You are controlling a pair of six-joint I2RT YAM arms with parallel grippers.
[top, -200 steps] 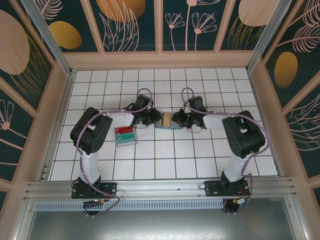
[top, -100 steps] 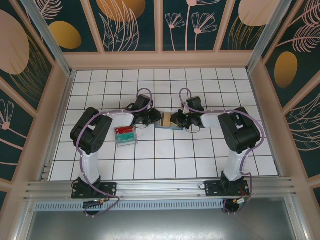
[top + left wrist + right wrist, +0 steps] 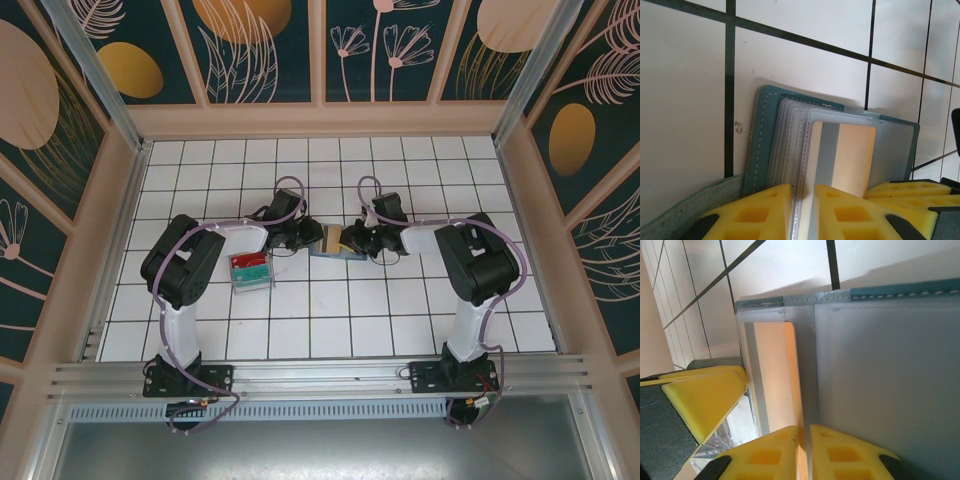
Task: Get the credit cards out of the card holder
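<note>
Two tools of mine met at the card holder (image 3: 335, 246), which lay mid-counter (image 3: 330, 320) between them. The clear tray (image 3: 250, 271) sat apart on the left. My left tool (image 3: 803, 192) was clamped on the holder's stack of clear pockets (image 3: 790, 130), its yellow foam pads pinching their stitched edges. My right tool (image 3: 805, 432) came in from the opposite side and was closed on what I took to be the long edge of the yellow-orange card (image 3: 772, 370).

That card sat part-way inside a frosted pocket, with its long axis running straight away from both sets of pads. I judged that the pull had to go across that line, right tool drawing out while the left anchored.

The holder was soft, matte teal with pale stitching. The pockets were thin, limp film. The card was stiff and glossy, round-cornered, with a grey stripe down it. I could make out the red card.
</note>
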